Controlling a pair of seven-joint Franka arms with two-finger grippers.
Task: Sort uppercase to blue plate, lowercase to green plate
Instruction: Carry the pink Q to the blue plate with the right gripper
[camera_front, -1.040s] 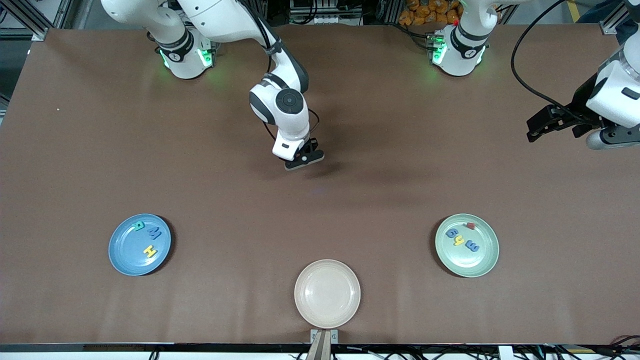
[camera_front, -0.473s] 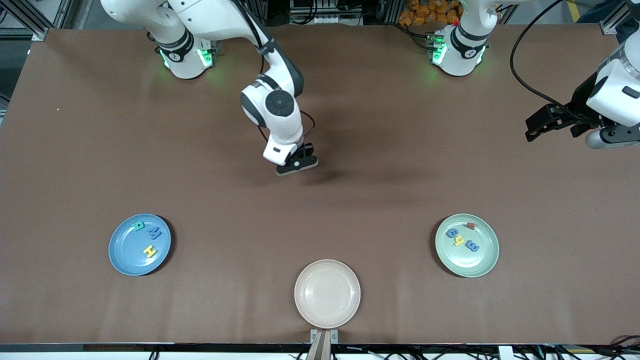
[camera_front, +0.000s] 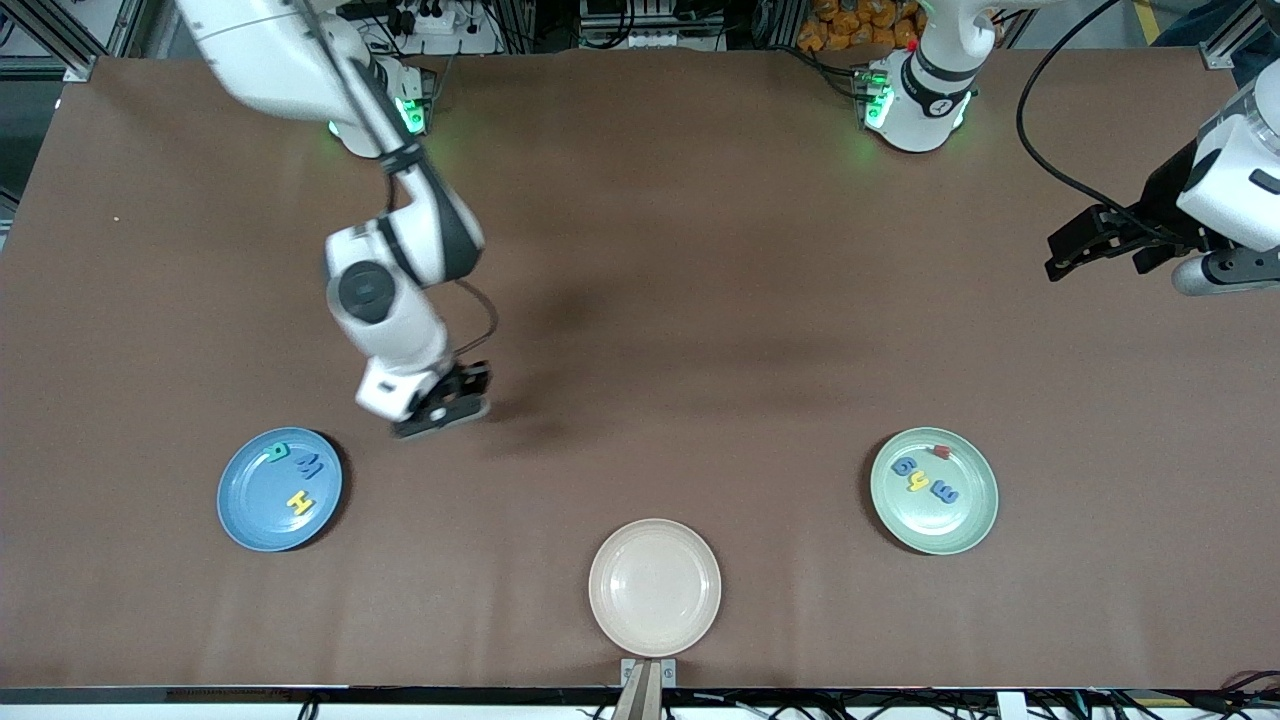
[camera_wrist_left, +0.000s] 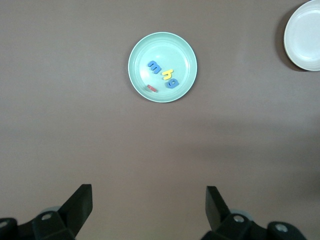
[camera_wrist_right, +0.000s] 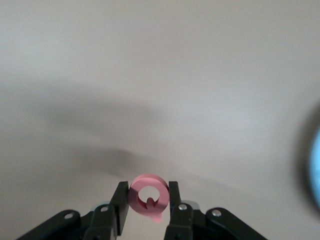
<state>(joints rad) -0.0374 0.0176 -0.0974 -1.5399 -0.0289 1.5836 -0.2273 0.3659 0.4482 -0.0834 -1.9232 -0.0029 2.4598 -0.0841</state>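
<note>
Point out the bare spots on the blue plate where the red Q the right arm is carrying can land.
On the round medium-blue plate, the teal, blue and yellow foam letters crowd the half toward the centre of the table. The half toward the right arm's end of the table and the part nearest the front camera are bare. The right tool, shut on the red foam Q, hangs over bare table beside the plate.

The brown tabletop (camera_front: 700, 300) carries three plates, all lying toward the front camera's edge — a blue plate (camera_front: 250, 520) toward the right arm's end, a green plate (camera_front: 960, 525) toward the left arm's end, and a beige plate (camera_front: 654, 587) between them, nearest the camera. The plates sit well apart from one another, and the two arm bases stand along the edge farthest from the camera.
</note>
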